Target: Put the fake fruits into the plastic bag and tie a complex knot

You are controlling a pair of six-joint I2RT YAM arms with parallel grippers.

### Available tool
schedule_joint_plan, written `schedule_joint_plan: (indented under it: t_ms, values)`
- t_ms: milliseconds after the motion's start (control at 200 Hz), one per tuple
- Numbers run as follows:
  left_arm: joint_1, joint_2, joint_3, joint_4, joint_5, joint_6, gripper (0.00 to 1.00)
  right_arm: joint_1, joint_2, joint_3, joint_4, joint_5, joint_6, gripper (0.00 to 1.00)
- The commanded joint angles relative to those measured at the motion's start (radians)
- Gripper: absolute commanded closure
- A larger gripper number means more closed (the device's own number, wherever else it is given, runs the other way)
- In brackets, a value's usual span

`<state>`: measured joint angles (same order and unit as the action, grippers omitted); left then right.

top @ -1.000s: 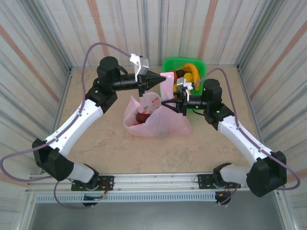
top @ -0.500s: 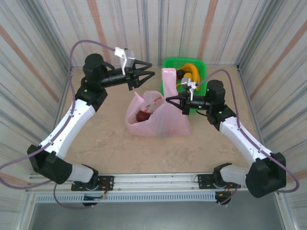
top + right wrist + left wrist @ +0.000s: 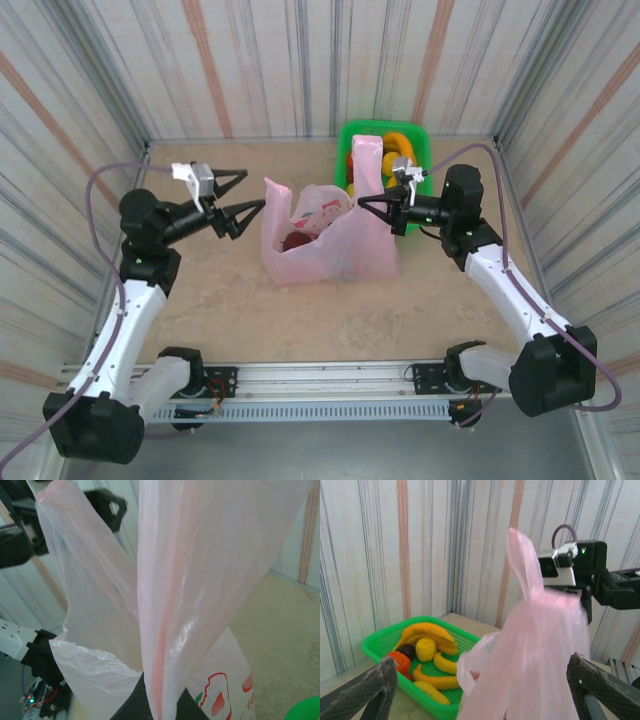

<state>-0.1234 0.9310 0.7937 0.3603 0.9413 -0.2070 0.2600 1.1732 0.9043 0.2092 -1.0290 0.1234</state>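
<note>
From the top cam we saw the plastic bag point(image 3: 335, 255) sitting on the worktop point(image 3: 250, 310) abt midway btwn the two arms. Its mouth was up and its far-R side was just beside the green basket point(image 3: 345, 150). The R pincer point(image 3: 361, 204) was clamped tight on the bag's R handle point(image 3: 366, 160), pinching the film low down so the loop stood upright above it. The R wrist cam showed pink film running straight down into the closed jaws at the bottom edge.

The L pincer point(image 3: 254, 188) was spread wide w/ nothing in it. It hovered just L of the bag's L handle point(image 3: 275, 195), near but not touching. In the L wrist cam its fingertips point(image 3: 365, 690) stood far apart, one either side of the bag.

Fruit: one dark maroon piece point(image 3: 296, 243) lay inside the bag, seen thru the open mouth. Others sat in the basket at the back-R of the worktop: yellow bananas point(image 3: 427, 632), a small yellow piece point(image 3: 426, 649), a dark piece point(image 3: 408, 651) and an orange-red one point(image 3: 397, 662).
</note>
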Motion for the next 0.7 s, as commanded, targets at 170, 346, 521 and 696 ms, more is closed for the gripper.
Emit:
schedule_joint_plan:
  t_ms: [170, 346, 521, 696]
  values:
    - [0.03, -0.107, -0.252, 0.254, -0.045, -0.118, 0.02, -0.015, -0.017, 0.003, -0.001, -0.039, -0.017, 1.0]
    - [0.024, -0.119, -0.297, 0.368, 0.024, -0.216, 0.01, -0.022, -0.015, 0.005, -0.008, -0.046, -0.022, 1.0]
    - [-0.057, -0.094, -0.329, 0.417, 0.024, -0.225, 0.01, -0.024, -0.018, 0.008, -0.012, -0.051, -0.022, 1.0]
    - [-0.093, -0.059, -0.332, 0.434, 0.0, -0.209, 0.01, -0.025, -0.023, 0.01, -0.023, -0.055, -0.027, 1.0]
